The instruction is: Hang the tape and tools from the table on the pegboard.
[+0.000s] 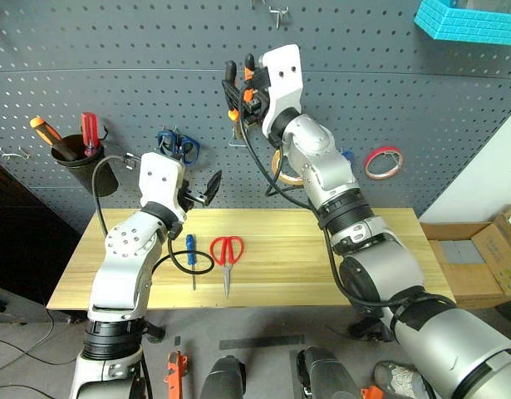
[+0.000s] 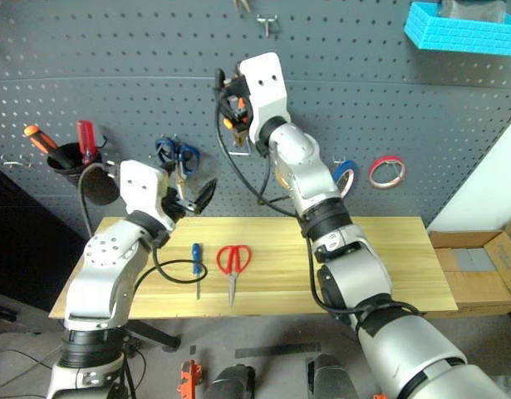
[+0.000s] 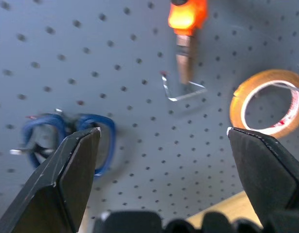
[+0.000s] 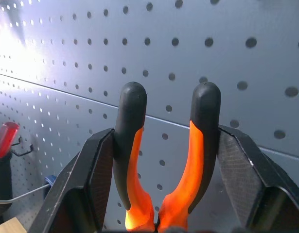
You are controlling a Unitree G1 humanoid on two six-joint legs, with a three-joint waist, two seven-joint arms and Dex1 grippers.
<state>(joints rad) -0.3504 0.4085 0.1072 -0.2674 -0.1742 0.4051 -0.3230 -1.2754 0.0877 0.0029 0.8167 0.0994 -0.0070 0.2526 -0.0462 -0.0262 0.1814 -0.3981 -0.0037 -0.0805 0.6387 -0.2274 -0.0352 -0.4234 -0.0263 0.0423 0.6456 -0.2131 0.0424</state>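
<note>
The right hand [image 4: 166, 160] holds the pliers [image 4: 164, 160] against the pegboard [image 1: 421, 108] — handles up. The left hand [image 3: 164, 145] hangs wide near the pegboard, holding nothing.

Orange-black pliers [image 4: 161, 160] at pegboard [image 1: 405, 100]; scissors [image 1: 227, 253], screwdriver [image 1: 190, 253] flat on table [image 1: 388, 258].

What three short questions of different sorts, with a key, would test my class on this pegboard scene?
1. True or false: the right gripper holds the pliers by their handles.
2. Which tool lies on the table beside the red-handled scissors? A) a hammer B) the blue-handled screwdriver C) a wrench
3. Fill in: the left gripper is ____ and grips nothing.

Key: 1 true; 2 B; 3 open.
</note>
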